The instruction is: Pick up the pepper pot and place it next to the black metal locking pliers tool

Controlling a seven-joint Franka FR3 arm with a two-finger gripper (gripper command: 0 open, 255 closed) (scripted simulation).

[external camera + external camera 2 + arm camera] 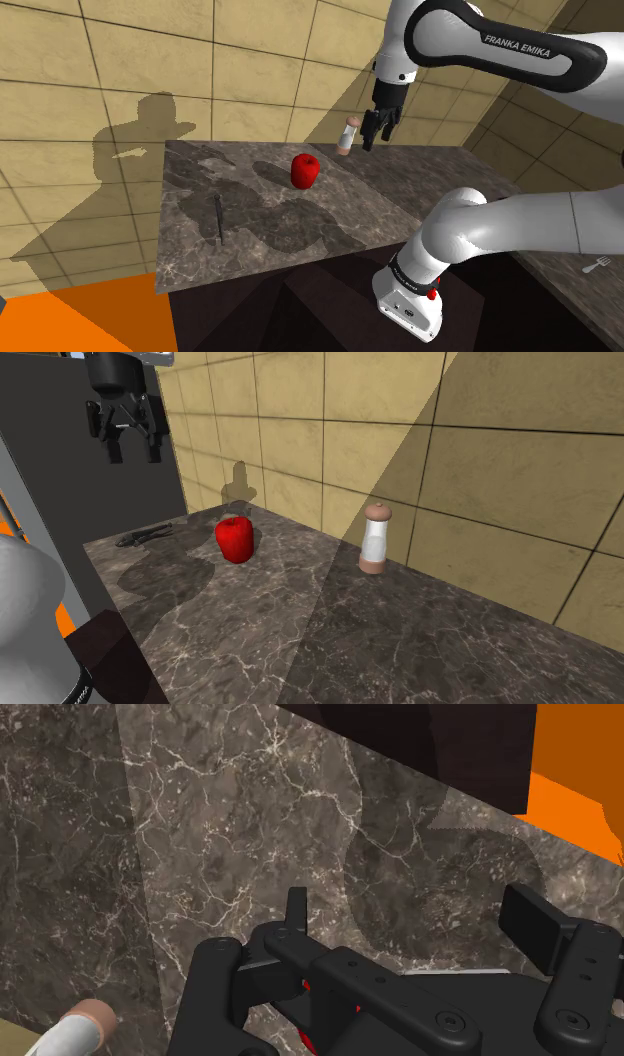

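so, pot (376, 538) stands upright on the worktop (400, 642) by the wall, at about 9 o'clock of the fingers (530, 926) in the shoulder view, outside them and untouched. fingers are wide open, empty. guessing it's light, rigid, a bit slick and tippy, so i'd pinch the pale middle.

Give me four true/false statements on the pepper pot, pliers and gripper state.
1. The pepper pot stands upright on the marble counter. True.
2. The gripper is shut on the pepper pot. False: its fingers stand apart, holding nothing.
3. A red fruit sits between the pepper pot and the locking pliers. True.
4. The locking pliers lie against the pepper pot. False: they are well apart.
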